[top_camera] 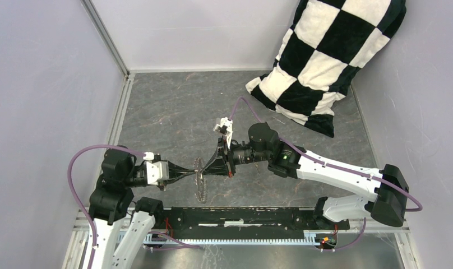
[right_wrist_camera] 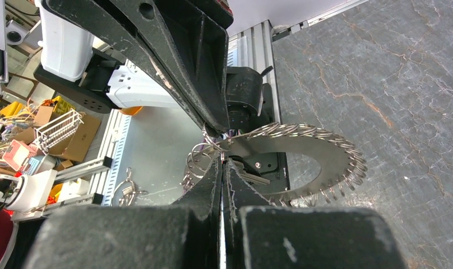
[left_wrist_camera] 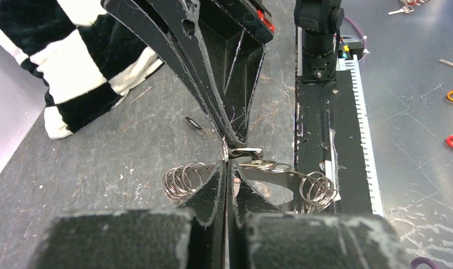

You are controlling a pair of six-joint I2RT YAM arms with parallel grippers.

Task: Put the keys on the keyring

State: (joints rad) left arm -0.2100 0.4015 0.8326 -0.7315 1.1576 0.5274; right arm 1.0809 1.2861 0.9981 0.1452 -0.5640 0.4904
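Keyring (top_camera: pixel 200 180): on edge, near-centre of the table, between both arms; likely stiff and weighty with slippery hanging pieces, best pinched at the rim.
Left gripper (top_camera: pixel 193 171): fingers clamped on the rim.
Right gripper (top_camera: pixel 207 167): fingers together there; rim pinched between them.
Left wrist alone: loose key (left_wrist_camera: pixel 199 128) lying beyond.

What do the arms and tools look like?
The left arm and right arm have white links, black joints and a purple cable each. The left tool and right tool are black, with tapered fingers. The right arm has a green light.
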